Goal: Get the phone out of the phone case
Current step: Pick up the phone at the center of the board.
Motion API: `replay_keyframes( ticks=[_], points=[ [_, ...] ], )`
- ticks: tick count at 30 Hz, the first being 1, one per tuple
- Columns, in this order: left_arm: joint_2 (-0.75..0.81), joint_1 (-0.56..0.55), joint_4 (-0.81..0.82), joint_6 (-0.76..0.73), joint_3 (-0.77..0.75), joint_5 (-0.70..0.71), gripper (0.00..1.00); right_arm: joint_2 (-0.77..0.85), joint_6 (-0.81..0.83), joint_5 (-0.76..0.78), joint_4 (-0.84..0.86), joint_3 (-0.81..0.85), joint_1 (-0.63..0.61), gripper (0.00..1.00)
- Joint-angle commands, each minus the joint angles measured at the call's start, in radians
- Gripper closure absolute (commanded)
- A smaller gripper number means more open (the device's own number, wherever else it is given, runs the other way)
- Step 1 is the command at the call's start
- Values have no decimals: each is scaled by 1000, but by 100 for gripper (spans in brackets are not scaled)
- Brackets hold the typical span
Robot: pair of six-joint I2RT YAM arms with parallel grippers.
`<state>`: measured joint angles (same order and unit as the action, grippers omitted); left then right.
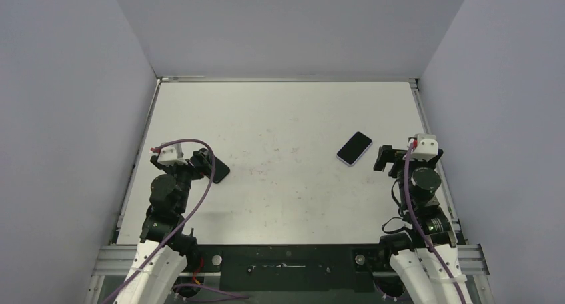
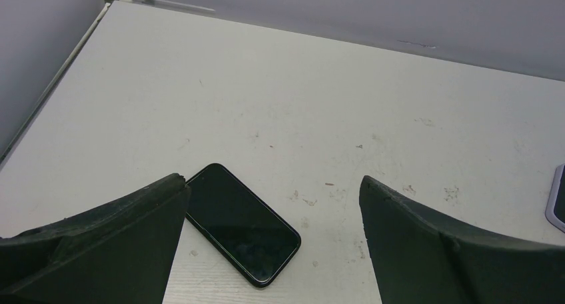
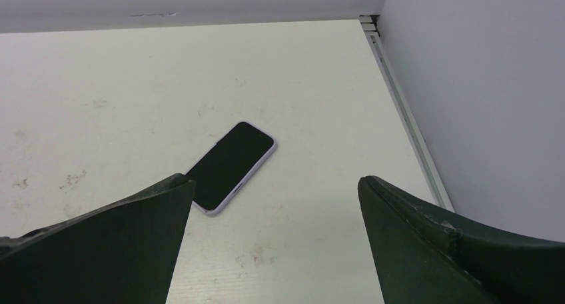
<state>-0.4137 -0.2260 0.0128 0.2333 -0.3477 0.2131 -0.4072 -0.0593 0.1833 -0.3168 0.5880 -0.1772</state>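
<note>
A black phone (image 1: 221, 170) lies flat, screen up, on the white table (image 1: 286, 184) at the left. It also shows in the left wrist view (image 2: 241, 223), just ahead of my left finger. My left gripper (image 1: 202, 161) (image 2: 273, 181) is open and empty, right beside it. A dark-faced slab with a lavender rim (image 1: 354, 148), the phone case, lies flat at the right. It shows in the right wrist view (image 3: 230, 166); I cannot tell whether a phone sits inside it. My right gripper (image 1: 384, 159) (image 3: 276, 179) is open and empty, just right of the case.
Grey walls close the table in on the left, back and right. A metal rail (image 3: 406, 117) runs along the table's right edge near my right gripper. Purple cables (image 1: 193, 144) loop over the left arm.
</note>
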Motion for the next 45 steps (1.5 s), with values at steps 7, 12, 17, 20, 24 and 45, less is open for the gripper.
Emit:
replay_keyframes(
  ticks=[7, 12, 17, 20, 24, 45],
  points=[
    [18, 1, 44, 15, -34, 12, 3, -255, -293, 10, -234, 180, 4, 0],
    [24, -15, 47, 16, -30, 21, 3, -389, -418, 41, -332, 274, 4, 0],
    [32, -37, 59, 20, -22, 24, 3, -431, -440, -18, -272, 272, 4, 0],
    [36, -59, 66, 23, -16, 20, 3, -474, -434, -80, -223, 265, 4, 0],
    [38, -88, 69, 26, -14, 20, 3, -609, -493, -82, -215, 288, 4, 0],
    [91, -122, 70, 37, -8, 8, 3, -1540, -737, 163, -449, 918, -12, 0]
  ],
)
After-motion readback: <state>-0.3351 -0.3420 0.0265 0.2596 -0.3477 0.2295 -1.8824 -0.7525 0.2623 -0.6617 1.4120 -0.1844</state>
